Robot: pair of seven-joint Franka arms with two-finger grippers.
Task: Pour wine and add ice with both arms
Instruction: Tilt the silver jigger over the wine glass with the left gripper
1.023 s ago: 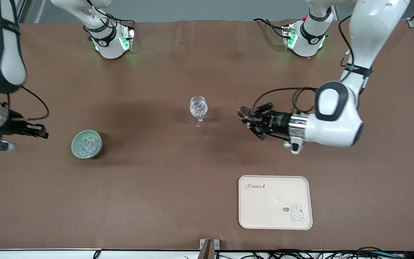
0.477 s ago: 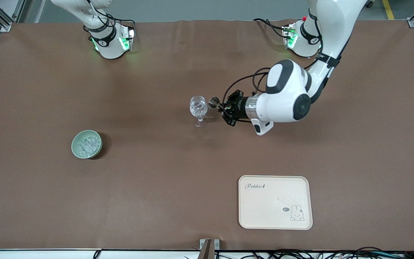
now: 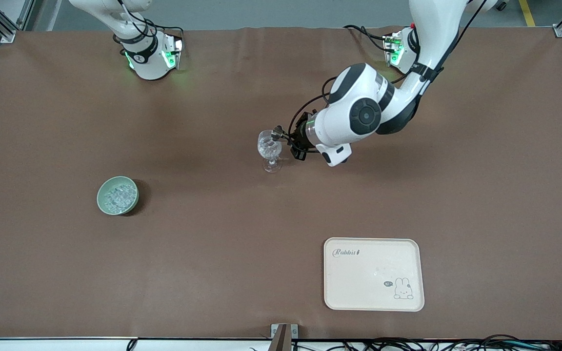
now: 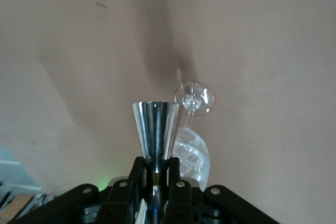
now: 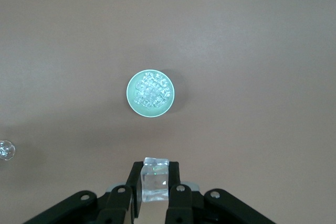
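Your left end effector (image 3: 287, 140) is clamped on a steel jigger (image 4: 154, 132), gripped at the narrow waist. A second ago it hung well away from the wine glass (image 3: 269, 146), toward the left arm's end of the table, with the cup mouth facing up; now the jigger lies nearly level, its long axis running from the end effector toward the glass and its mouth right at the rim. That reads as the pour starting, or about to; I can't see any liquid stream, so confirm it yourself.

The glass stands upright mid-table, with something clear and glittery already in the bowl.

Your right end effector (image 5: 155, 182) is closed on one ice cube (image 5: 155, 179), up high over the green bowl (image 3: 117, 195) of ice (image 5: 150, 90). A second ago it was lower; it has lifted almost out of the front view. So ice is picked and waiting its turn.

The cream tray (image 3: 408, 246) sits nearest the front camera, untouched.
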